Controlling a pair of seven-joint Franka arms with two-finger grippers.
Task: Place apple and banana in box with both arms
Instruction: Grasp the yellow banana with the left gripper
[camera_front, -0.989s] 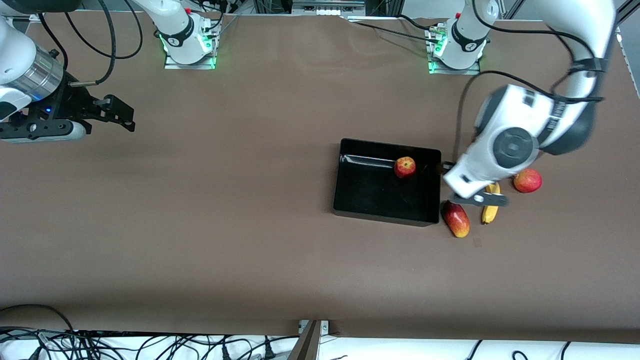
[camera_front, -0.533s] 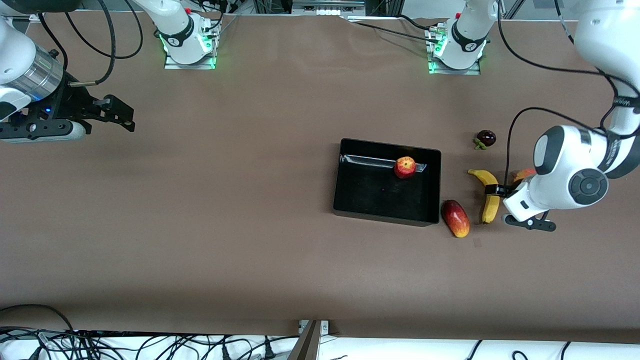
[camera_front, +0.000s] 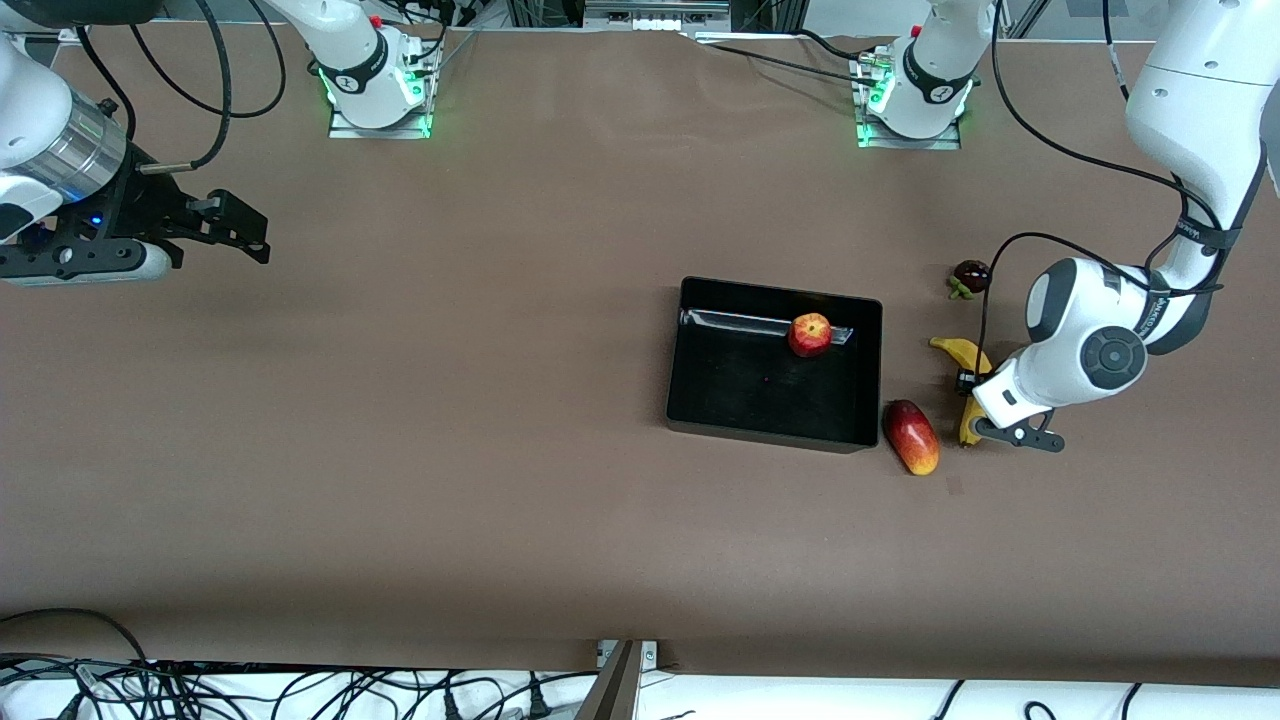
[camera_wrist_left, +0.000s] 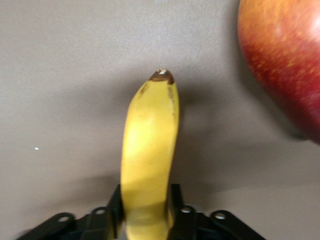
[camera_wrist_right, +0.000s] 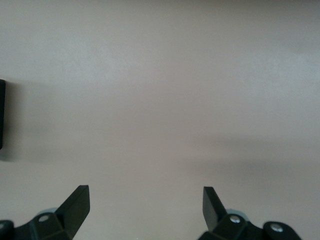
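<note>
Taking the black box (camera_front: 872, 375) as landmark, the elongated red-yellow fruit (camera_front: 911, 437) lies nearest the front camera, just beside the box's corner toward the left arm's end of the table. Next comes the banana (camera_front: 961, 354), on the table beside the box at that same end; the left gripper (camera_front: 968, 397) is down over its middle, fingers (camera_wrist_left: 174, 200) set against either side of the yellow body, its dark tip (camera_wrist_left: 162, 76) pointing away from the wrist camera. The left arm folds steeply, its white elbow joint above the table just past the banana. The red apple (camera_front: 810, 334) rests inside the box, by the wall farther from the front camera. A small dark purple fruit (camera_front: 971, 274) sits farther still, beside the box. The right gripper (camera_front: 232, 222) waits well apart from the box, over bare table at the right arm's end, fingers (camera_wrist_right: 76, 206) spread wide.
</note>
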